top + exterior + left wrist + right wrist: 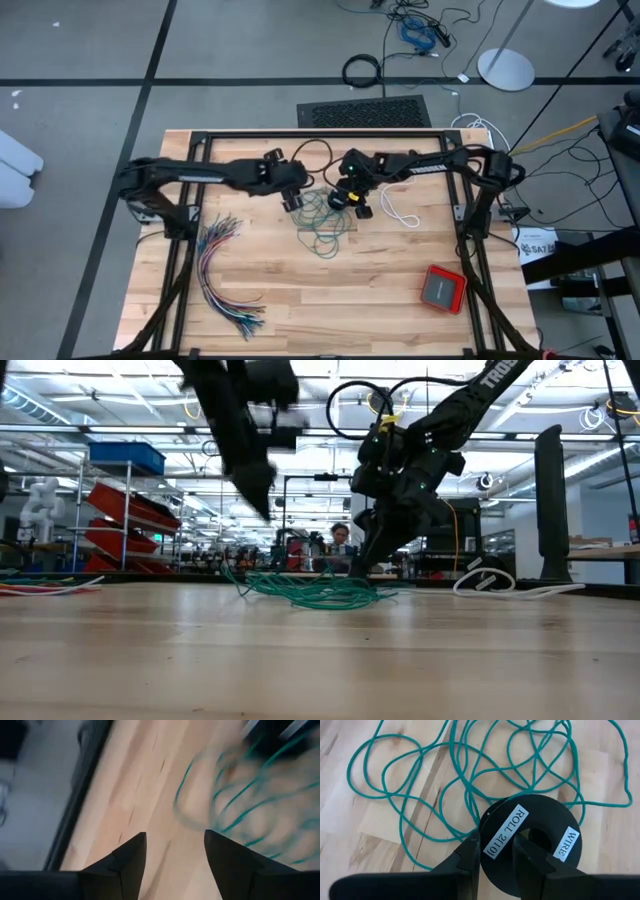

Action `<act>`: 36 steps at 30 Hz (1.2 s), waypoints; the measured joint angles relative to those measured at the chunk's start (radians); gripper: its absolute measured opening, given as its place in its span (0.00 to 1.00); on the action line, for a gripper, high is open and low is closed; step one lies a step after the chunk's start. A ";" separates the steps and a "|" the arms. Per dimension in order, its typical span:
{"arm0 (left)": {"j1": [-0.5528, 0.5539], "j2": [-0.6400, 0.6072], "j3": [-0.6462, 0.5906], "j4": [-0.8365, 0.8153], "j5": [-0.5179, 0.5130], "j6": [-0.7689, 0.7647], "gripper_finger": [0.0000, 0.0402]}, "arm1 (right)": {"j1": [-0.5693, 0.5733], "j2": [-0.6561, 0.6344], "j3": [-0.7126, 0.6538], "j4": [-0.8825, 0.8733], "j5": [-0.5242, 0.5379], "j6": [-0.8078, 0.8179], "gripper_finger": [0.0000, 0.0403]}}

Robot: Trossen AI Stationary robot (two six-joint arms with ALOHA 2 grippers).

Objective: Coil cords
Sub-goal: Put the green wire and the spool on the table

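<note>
The teal-green cord (pixel 325 218) lies in a loose tangle of loops on the wooden table, and also shows in the right wrist view (pixel 465 775) and the low view (pixel 320 592). One strand runs in under a black spool (pixel 535 845) labelled "ROLL 2110" and "WIRE". My right gripper (pixel 495 842) is low over the table on this spool, at the tangle's right side (pixel 355 203). My left gripper (pixel 175 845) is open and empty, raised above the table at the tangle's left side (pixel 293 199). A white cord end (pixel 400 213) lies on the table to the right. My right gripper has the black spool's flat top disc between its two fingers, coming from above and pointing down. One finger (pixel 470 852) stands at the disc's rim (pixel 485 817), the other (pixel 527 855) beside the centre hole (pixel 540 832). The spool appears to be held just above the table.
A fanned bundle of many-coloured wires (pixel 225 270) lies at the near left. A red box (pixel 443 288) stands at the near right. The black frame rails (pixel 300 135) run along the table's edges. Bare wood lies in the near middle.
</note>
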 joint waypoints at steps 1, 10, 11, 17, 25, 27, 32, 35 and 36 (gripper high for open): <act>-0.025 -0.031 0.000 0.009 -0.001 -0.014 0.52 | 0.003 0.002 0.000 0.001 -0.001 -0.005 0.20; -0.326 -0.162 0.000 0.083 -0.073 -0.093 0.52 | 0.060 0.002 0.000 -0.001 0.067 -0.064 0.22; -0.362 -0.150 0.000 0.085 -0.099 -0.102 0.52 | 0.067 0.002 0.000 0.000 0.069 -0.071 0.21; -0.537 -0.024 0.000 0.113 -0.273 -0.202 0.52 | 0.098 0.002 0.000 0.015 0.115 -0.114 0.21; -0.665 0.212 0.000 0.192 -0.452 -0.383 0.52 | 0.116 0.007 0.010 0.144 0.107 -0.136 0.21; -0.677 0.262 0.000 0.193 -0.458 -0.433 0.52 | 0.116 0.027 0.052 0.141 0.105 -0.124 0.21; -0.692 0.333 0.000 0.200 -0.470 -0.535 0.52 | 0.114 0.108 0.170 0.020 0.106 -0.127 0.22; -0.705 0.341 0.000 0.203 -0.530 -0.577 0.52 | 0.114 0.163 0.231 -0.037 0.110 -0.131 0.23; -0.710 0.341 0.000 0.204 -0.564 -0.588 0.52 | 0.114 0.179 0.249 -0.048 0.111 -0.132 0.23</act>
